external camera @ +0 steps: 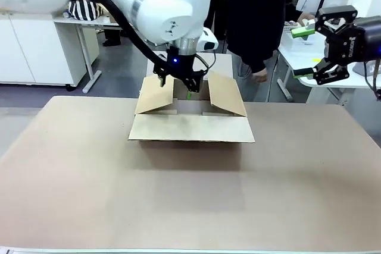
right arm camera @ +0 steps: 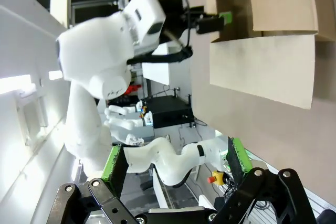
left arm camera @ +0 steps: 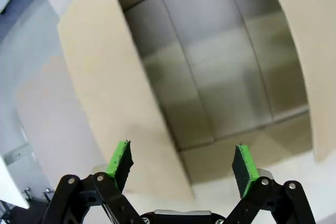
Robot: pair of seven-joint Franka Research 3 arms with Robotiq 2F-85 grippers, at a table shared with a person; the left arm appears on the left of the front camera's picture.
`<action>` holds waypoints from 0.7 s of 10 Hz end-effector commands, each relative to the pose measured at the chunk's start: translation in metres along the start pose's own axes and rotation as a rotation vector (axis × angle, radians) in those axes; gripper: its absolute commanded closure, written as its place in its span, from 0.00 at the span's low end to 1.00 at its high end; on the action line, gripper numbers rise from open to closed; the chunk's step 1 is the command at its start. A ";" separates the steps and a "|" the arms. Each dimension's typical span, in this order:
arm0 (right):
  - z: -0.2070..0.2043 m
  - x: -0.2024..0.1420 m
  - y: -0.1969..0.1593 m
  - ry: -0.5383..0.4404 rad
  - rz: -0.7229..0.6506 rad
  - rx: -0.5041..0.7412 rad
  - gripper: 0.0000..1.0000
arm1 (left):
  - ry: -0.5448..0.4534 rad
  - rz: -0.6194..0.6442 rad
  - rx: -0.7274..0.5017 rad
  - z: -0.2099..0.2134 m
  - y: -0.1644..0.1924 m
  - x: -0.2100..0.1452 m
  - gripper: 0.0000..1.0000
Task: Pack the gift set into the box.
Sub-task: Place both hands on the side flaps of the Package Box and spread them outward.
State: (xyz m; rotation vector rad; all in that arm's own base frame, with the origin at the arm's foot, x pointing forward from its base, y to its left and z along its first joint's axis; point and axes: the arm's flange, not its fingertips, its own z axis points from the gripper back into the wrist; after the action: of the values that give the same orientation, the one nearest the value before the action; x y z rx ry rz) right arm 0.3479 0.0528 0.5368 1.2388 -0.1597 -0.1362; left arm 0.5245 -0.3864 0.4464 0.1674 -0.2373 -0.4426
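Observation:
The box (external camera: 190, 126) stands at the far middle of the table, its four flaps spread open. My left gripper (external camera: 177, 87) hangs over its opening, open, with nothing between its fingers. The left wrist view looks down past the open left gripper (left arm camera: 181, 163) into the box (left arm camera: 210, 66), where bare cardboard floor shows. My right gripper (external camera: 302, 52) is raised at the right, away from the table and open with nothing in it. In the right wrist view, past the open right gripper (right arm camera: 173, 161), the box (right arm camera: 268, 72) and the left gripper (right arm camera: 218, 22) appear sideways. The gift set is out of view.
A person in dark clothes (external camera: 256, 16) stands behind the box, one hand (external camera: 260, 77) hanging near its far right corner. The brown table (external camera: 178, 194) stretches bare in front of the box. White tables (external camera: 309, 57) with small items stand behind on the right.

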 end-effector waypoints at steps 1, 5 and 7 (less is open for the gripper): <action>-0.002 0.002 0.000 -0.003 0.029 0.025 0.00 | 0.041 0.127 -0.097 -0.011 0.011 0.029 0.00; -0.002 0.002 0.000 -0.003 0.029 0.025 0.00 | 0.000 0.000 0.000 0.000 0.000 0.000 0.00; -0.002 0.002 0.000 -0.003 0.029 0.025 0.00 | -0.032 0.048 0.058 -0.007 -0.001 0.016 0.00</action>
State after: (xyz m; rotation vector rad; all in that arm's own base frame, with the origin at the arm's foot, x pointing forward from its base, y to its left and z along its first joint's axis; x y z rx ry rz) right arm 0.3480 0.0525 0.5368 1.2393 -0.1596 -0.1360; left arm 0.5334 -0.3981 0.4461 0.1614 -0.2421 -0.4256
